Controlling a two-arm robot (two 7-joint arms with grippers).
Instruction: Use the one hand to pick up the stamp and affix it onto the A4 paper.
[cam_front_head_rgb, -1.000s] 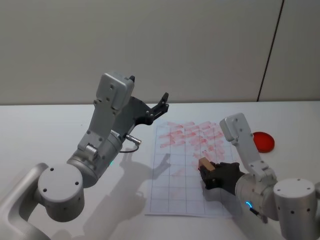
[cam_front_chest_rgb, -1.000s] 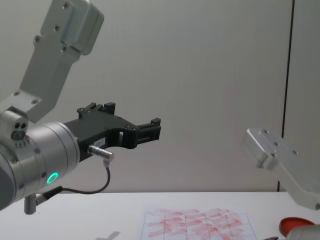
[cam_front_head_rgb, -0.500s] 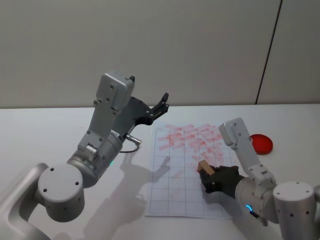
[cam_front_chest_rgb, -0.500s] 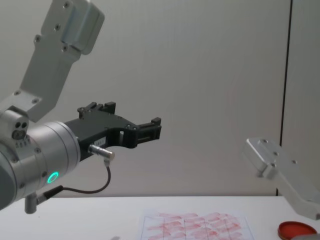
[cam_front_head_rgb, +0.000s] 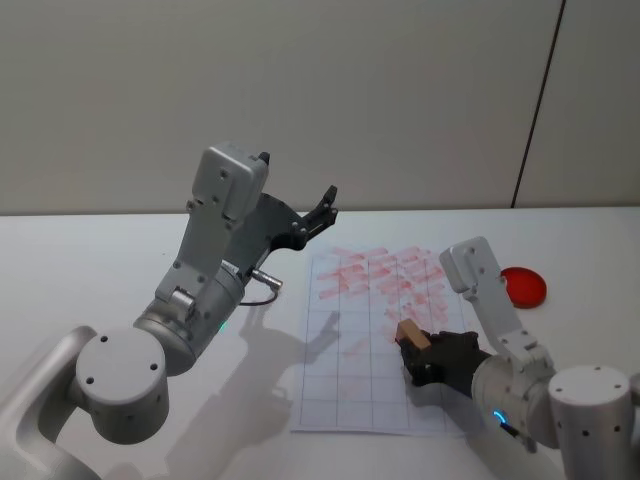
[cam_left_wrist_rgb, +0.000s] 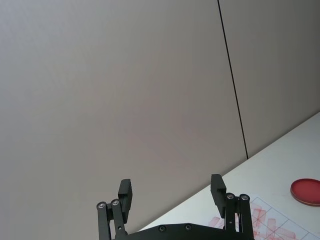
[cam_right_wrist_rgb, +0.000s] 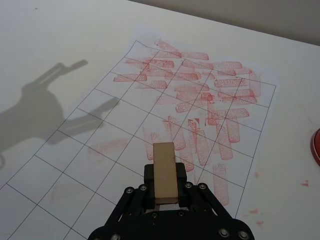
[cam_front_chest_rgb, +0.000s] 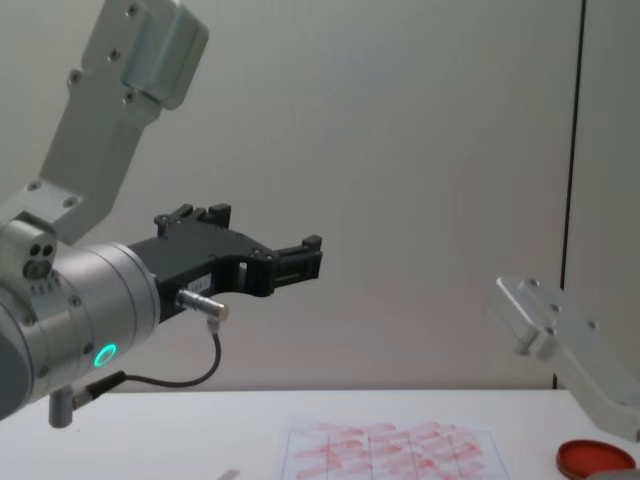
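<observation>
Right gripper clamped tight on the stamp
Stamp's over the right side of the A4 paper, toward its near edge (touching or not, can't tell). Left gripper hangs fingers spread, high above the sheet's far-left corner.

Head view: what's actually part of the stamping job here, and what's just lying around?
In the job: stamp, gripped by the right gripper; A4 paper, flat on the table.
Lying about: red ink pad, right of the paper; left gripper, open, raised, idle.
</observation>
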